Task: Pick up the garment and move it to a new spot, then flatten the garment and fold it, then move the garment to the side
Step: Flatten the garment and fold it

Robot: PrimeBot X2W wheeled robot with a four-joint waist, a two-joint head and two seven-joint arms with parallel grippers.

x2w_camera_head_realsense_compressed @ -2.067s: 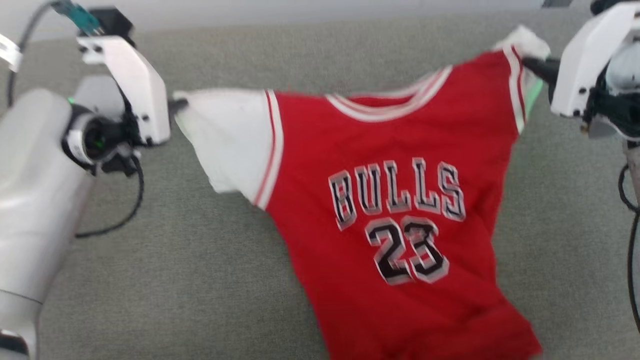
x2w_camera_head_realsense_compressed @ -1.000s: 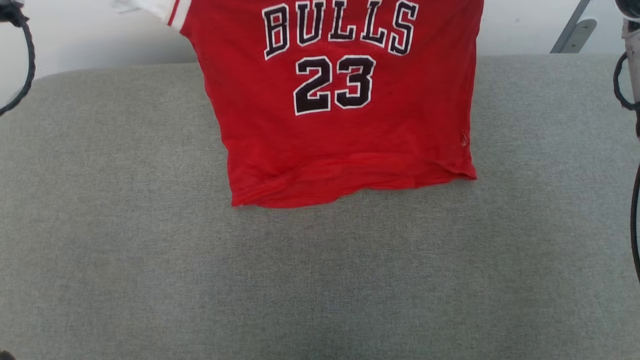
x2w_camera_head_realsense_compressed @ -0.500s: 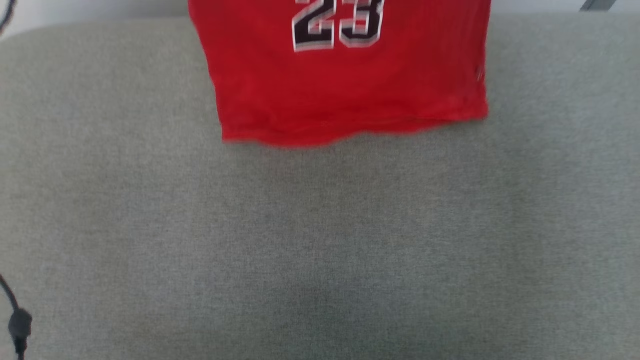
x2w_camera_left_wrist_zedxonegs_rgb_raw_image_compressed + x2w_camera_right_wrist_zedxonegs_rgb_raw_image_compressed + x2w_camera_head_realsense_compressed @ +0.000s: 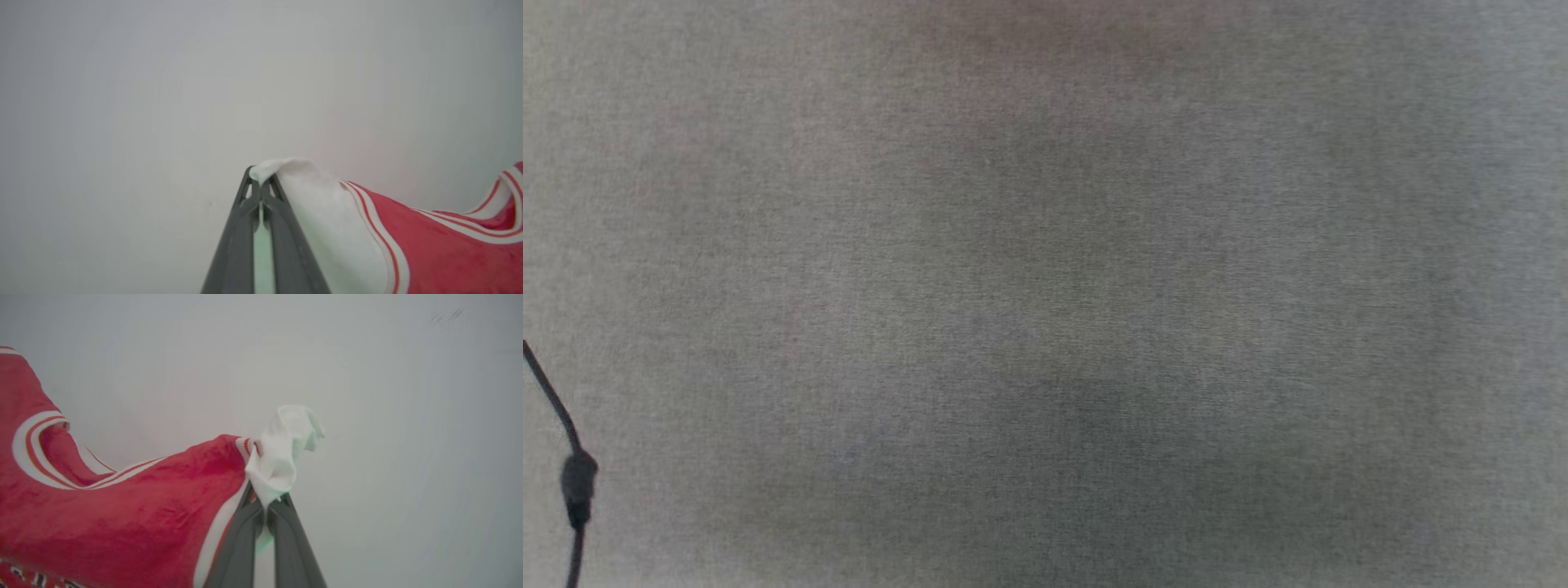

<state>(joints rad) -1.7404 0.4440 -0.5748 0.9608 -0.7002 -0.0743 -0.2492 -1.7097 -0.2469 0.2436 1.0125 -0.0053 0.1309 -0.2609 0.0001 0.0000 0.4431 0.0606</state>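
Note:
The garment [image 4: 441,253], a red T-shirt with white sleeves and white stripes, hangs stretched between my two grippers in front of a pale wall. In the left wrist view my left gripper [image 4: 260,179] is shut on the tip of one white sleeve. In the right wrist view the garment [image 4: 122,506] spreads to the left, its striped neckline sagging. There my right gripper [image 4: 265,502] is shut on the bunched other white sleeve [image 4: 286,453]. The head view looks down at grey cloth.
A grey fabric surface [image 4: 1045,294] spreads below in the head view. A dark cable [image 4: 572,482] with a small plug hangs at the lower left edge of that view.
The head view has tilted down, so the red shirt has slipped out past its top edge. The dark cable at the lower left has come further into view.

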